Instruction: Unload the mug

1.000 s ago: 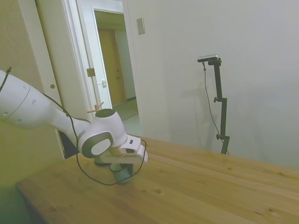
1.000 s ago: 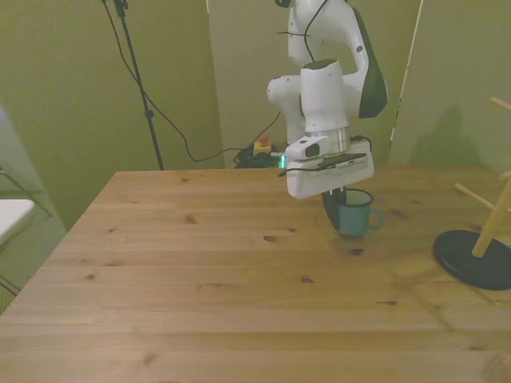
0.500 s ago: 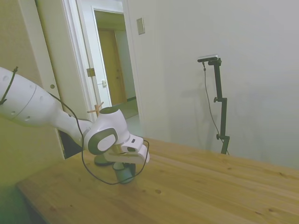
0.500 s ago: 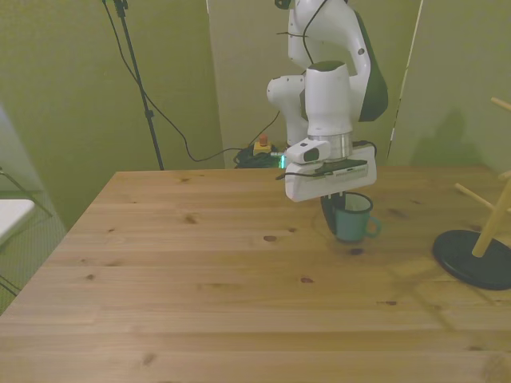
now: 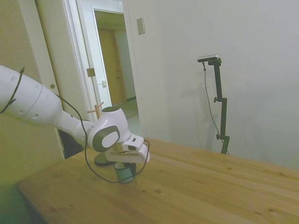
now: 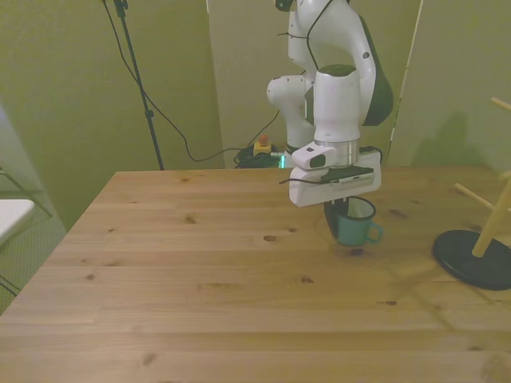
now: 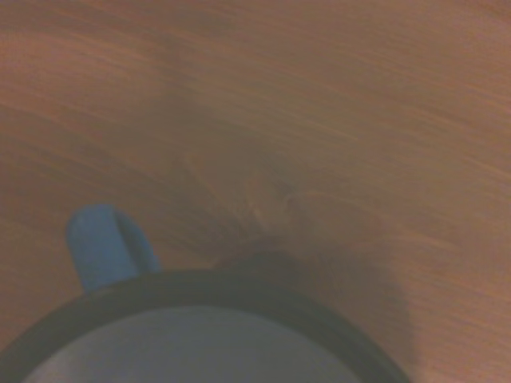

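The small teal mug (image 6: 358, 229) stands upright low over the wooden table (image 6: 200, 263), its handle toward the front view's right. My gripper (image 6: 340, 217) reaches down from the white hand onto the mug's wall on the front view's left, and it looks shut on the rim. One dark finger (image 6: 330, 219) shows beside the mug. In the side view the mug (image 5: 125, 174) sits under the hand, with the gripper (image 5: 122, 168) mostly hidden by it. The wrist view shows the dark rim of the mug (image 7: 200, 289) and its blue handle (image 7: 102, 249) from close by.
A wooden peg stand (image 6: 481, 254) with a dark round base stands at the front view's right edge. In the side view the peg stand (image 5: 100, 160) is just behind the hand. A cable loops under the wrist. Bare tabletop lies toward the front view's left.
The hand has turned at the wrist and shifted slightly toward the front camera. The mug has moved a little the same way with it.
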Available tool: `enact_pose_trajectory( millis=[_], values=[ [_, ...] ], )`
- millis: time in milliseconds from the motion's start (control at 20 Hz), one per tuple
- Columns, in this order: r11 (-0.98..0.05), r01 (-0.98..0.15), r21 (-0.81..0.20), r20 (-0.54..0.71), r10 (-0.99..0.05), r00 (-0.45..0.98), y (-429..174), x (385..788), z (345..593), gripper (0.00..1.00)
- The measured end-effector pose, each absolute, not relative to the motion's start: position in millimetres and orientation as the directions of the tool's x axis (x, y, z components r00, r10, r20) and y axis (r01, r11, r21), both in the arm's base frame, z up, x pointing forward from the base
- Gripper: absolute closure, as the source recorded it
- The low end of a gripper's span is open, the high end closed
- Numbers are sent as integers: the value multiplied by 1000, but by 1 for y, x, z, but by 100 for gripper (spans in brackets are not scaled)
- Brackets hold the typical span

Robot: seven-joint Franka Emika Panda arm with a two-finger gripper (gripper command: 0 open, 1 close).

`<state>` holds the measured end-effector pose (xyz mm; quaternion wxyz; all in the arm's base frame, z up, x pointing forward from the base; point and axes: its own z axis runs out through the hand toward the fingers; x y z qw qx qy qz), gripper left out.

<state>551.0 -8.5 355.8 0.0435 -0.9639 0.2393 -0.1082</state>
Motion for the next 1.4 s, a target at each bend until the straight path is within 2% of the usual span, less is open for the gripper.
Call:
enact_pose_trajectory(
  millis=[900, 1400],
  values=[
    [-886, -445, -133, 187, -463, 866, -7, 554, 359, 0],
    [-894, -423, -144, 213, -446, 869, -5, 557, 371, 0]
  ],
)
